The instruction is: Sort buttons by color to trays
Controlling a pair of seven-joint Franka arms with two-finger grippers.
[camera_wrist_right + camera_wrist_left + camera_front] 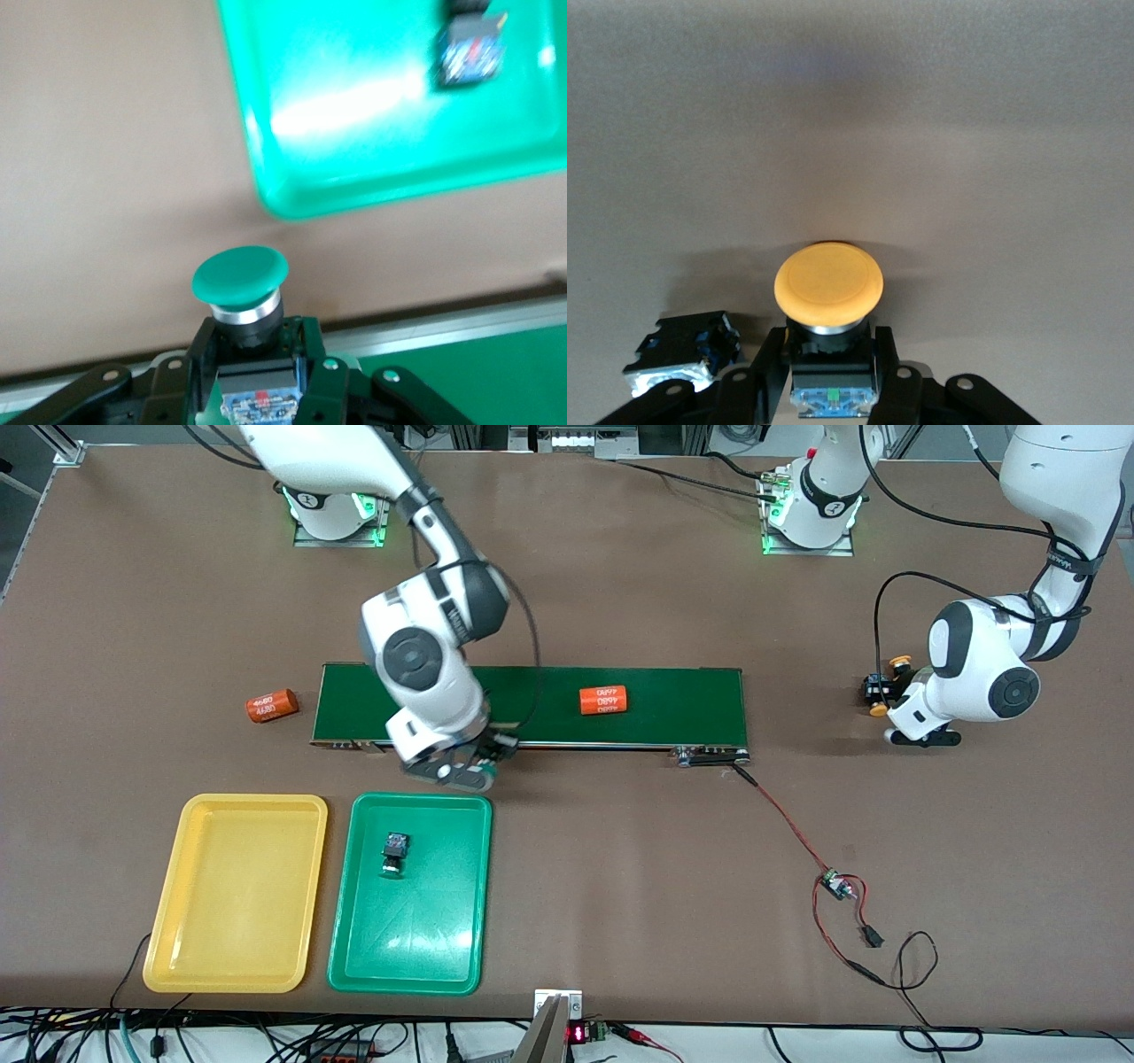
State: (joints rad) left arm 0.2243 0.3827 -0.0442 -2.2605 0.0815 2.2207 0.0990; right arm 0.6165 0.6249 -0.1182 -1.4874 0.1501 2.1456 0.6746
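- Two grippers, each grasping a button.
- Right gripper [257, 390] clamps a green-capped button [241, 282] beside the green tray [443, 957].
- Left gripper [831, 381] clamps a yellow-capped button [828, 288].

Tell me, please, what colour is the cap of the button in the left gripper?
Yellow-orange button, clearest in the left wrist view.

Lighting was bright and even from overhead across the table [620, 558], with soft, short shadows under both arms. White glare streaked the green tray [354, 115] in the right wrist view, which showed motion blur. The left wrist view was dimmer, its yellow-capped button [828, 285] sharp, casting a faint shadow.
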